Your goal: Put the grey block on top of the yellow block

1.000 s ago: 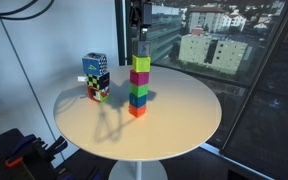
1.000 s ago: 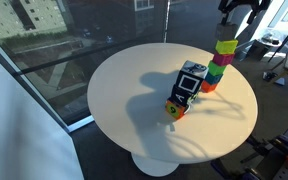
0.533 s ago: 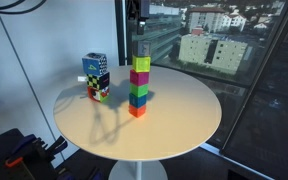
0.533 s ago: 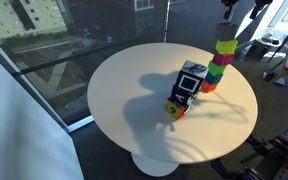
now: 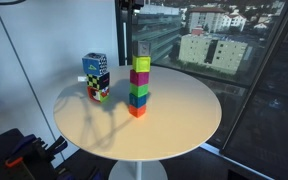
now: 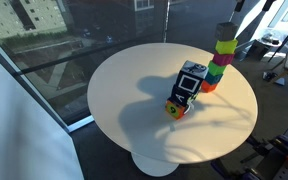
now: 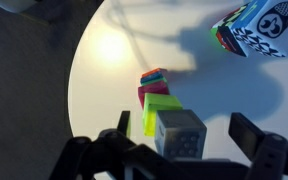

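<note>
Grey block [image 7: 179, 133] atop yellow block [image 7: 154, 115]; gripper [image 7: 187, 128] jaws apart above. Risk: sideways drift clips block, topples stack [image 5: 139, 85].

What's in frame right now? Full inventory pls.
table: 1, white, round, by the windows
grey block: 1, grey, top of the stack, on the yellow block
yellow block: 1, yellow-green, second from top
pink cube: 1, pink, under the yellow block
green cube: 1, green, under the pink cube
blue cube: 1, blue, under the green cube
orange cube: 1, orange, bottom of the stack
patterned cubes: 3, multicoloured, beside the stack, apart from it
gripper: 1, black, above the stack, open, holding nothing
</note>
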Controlling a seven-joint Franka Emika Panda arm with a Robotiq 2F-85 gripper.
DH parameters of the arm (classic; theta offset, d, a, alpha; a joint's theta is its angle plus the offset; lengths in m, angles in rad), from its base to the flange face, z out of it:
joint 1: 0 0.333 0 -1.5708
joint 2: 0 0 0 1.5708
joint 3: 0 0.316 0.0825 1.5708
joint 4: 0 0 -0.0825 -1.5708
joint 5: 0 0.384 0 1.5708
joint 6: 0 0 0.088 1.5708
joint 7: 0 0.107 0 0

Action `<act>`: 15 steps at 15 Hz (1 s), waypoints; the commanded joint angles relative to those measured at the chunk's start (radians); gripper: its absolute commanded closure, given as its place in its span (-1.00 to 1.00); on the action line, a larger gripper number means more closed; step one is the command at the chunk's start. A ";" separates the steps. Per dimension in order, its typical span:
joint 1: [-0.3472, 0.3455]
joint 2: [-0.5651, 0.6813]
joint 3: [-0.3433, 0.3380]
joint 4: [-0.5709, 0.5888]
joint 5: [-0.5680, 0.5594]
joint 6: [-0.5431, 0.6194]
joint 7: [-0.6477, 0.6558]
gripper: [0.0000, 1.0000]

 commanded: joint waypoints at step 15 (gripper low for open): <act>-0.018 -0.179 -0.002 -0.066 0.002 -0.015 -0.241 -1.00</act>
